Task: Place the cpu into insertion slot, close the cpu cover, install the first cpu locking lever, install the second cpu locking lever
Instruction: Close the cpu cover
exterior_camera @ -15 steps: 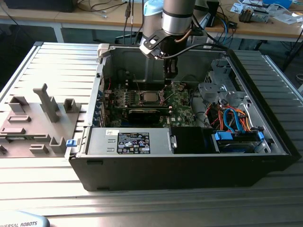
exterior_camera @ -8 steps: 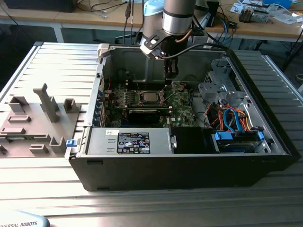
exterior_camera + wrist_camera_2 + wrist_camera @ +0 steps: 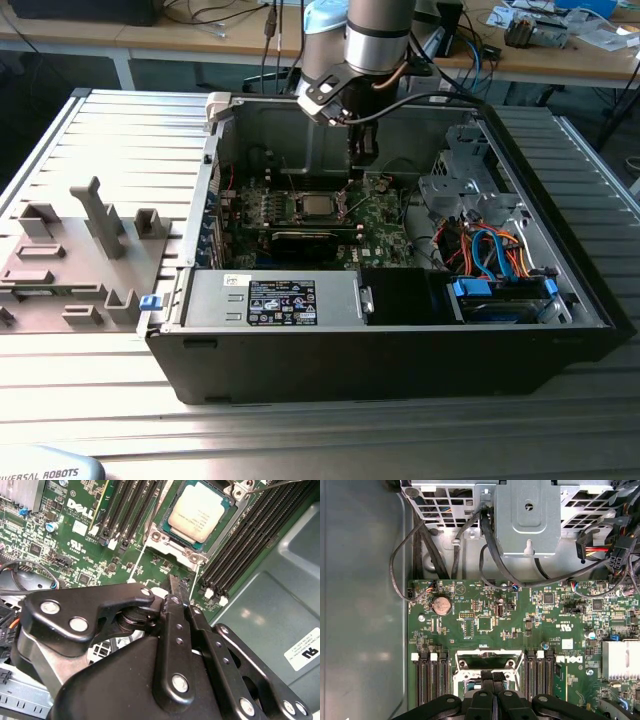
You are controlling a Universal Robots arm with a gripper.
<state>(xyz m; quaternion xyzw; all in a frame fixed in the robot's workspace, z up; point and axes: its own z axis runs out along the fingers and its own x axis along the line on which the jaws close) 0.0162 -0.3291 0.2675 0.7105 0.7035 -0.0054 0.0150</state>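
The cpu [image 3: 199, 510], a flat silver-grey square, lies in the insertion slot [image 3: 172, 544] on the green board, and also shows in the exterior view as the cpu [image 3: 318, 207]. Silvery metal frames the chip; I cannot tell whether the cpu cover lies flat over it. A thin wire lever [image 3: 270, 485] juts out past one corner of the socket. My gripper [image 3: 174, 587] hangs just above the board beside the socket, fingers pressed together with nothing between them. In the first wrist view my gripper [image 3: 493, 676] hides part of the slot [image 3: 485, 656]. From outside, my gripper [image 3: 362, 158] hovers above the socket's right side.
The board sits in an open black computer case [image 3: 400, 350]. Rows of memory slots [image 3: 250, 535] flank the socket. A drive cage [image 3: 527, 515] and loose cables [image 3: 490, 555] stand close by. A grey fixture [image 3: 95, 250] rests on the table at the exterior view's left.
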